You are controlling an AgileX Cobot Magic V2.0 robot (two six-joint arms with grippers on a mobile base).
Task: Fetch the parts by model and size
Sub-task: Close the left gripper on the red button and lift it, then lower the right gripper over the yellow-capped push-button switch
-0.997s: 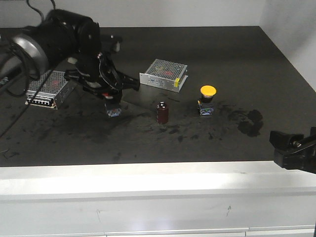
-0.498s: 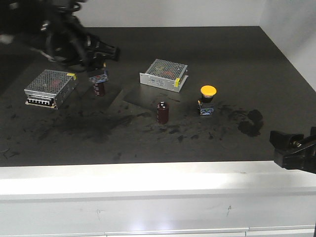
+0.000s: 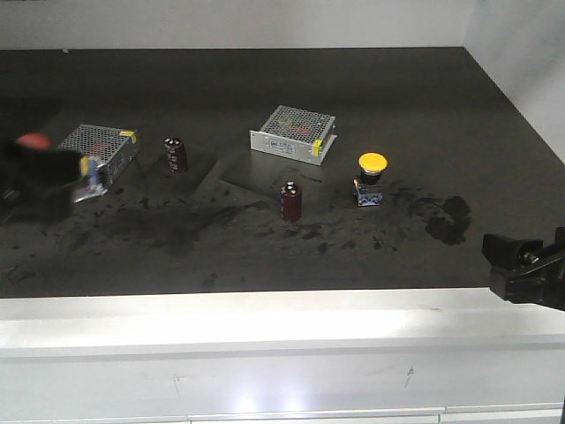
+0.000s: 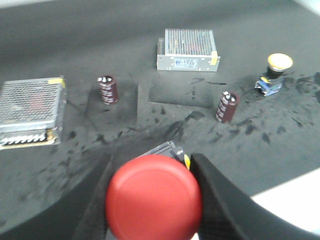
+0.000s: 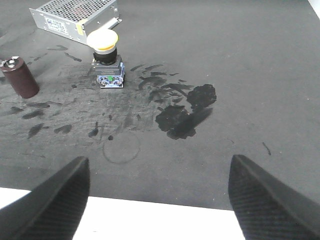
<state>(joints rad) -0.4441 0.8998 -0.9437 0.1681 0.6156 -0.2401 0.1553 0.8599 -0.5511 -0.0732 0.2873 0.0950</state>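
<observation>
Holding the red switch (image 4: pixel 154 200) clamped between the fingers of our left gripper (image 4: pixel 152 165), we have it aloft near the left mesh box (image 3: pixel 97 146), blurred in the front view. We judge the grip the weak point: the cap hides the contact, and a fast swing could twist the switch loose. Our right gripper (image 5: pixel 160 162) hangs wide open and empty at the front edge of the table (image 3: pixel 291 265). The yellow switch (image 5: pixel 105 55) stands well ahead, top-heavy, with a capacitor (image 5: pixel 20 77) nearby to knock over.
</observation>
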